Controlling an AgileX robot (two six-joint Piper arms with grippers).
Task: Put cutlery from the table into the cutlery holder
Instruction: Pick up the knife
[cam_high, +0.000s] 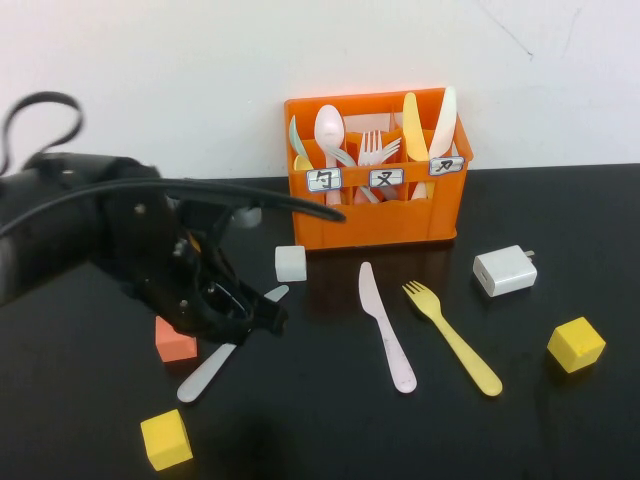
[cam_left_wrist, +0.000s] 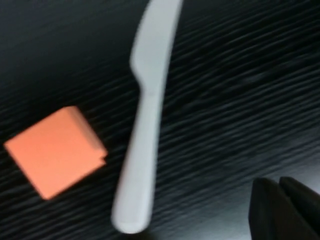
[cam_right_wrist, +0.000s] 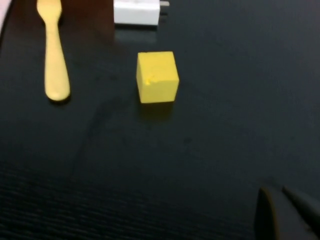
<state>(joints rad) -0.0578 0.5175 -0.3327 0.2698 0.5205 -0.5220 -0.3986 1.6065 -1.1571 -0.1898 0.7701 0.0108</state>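
High view: black wood-grain table (cam_high: 560, 440) filling the lower part, white wall behind. At the left, large black left arm over the table, left gripper (cam_high: 240, 310) low above a pale grey plastic knife (cam_high: 215, 362) lying diagonally; jaws shut. Orange plastic cutlery holder (cam_high: 380, 215) at the back, three labelled compartments holding upright spoons, forks and knives. Flat in front of it: pink plastic knife (cam_high: 386, 328), yellow plastic fork (cam_high: 453, 338) just beside it. White charger plug (cam_high: 504, 270) near the holder's right corner. Scattered cubes: orange (cam_high: 175, 340) touching or just beside the grey knife, yellow (cam_high: 165, 440) near the front, yellow (cam_high: 575, 344) at right, white (cam_high: 290, 263) by the holder. Right gripper (cam_right_wrist: 287, 215) only in the right wrist view, near the right yellow cube; jaws shut.
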